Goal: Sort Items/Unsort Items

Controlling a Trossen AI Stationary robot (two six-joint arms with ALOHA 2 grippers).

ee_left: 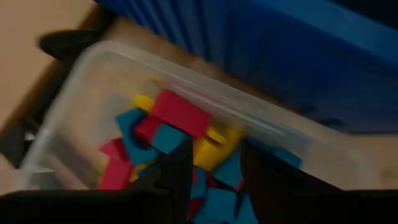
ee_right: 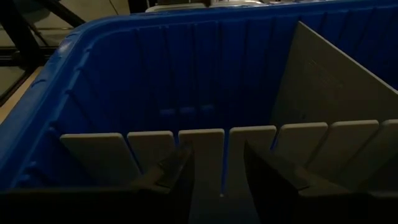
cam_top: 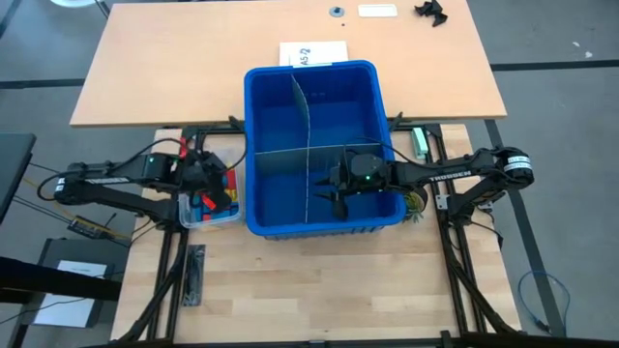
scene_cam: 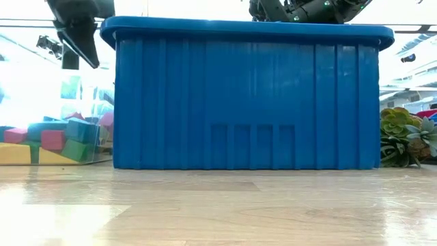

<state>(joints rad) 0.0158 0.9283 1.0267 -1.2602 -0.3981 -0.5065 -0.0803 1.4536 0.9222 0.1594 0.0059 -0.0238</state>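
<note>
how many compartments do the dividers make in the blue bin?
4. In the blue bin, the grey dividers cross: far-left, far-right, near-left and near-right. The right gripper hangs in the near-right one. All look empty, though the arm hides some floor.

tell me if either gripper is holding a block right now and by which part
Nothing is held. The left gripper hangs open over the blocks in the clear tub; the right gripper stands open and empty inside the blue bin.

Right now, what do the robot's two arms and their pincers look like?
Both arms are dark, slim and jointed. The right arm bears white lettering along its side and a small green light near the wrist; the left arm trails red cabling. Each pincer, left pincer and right pincer, has two flat dark fingers.
</note>
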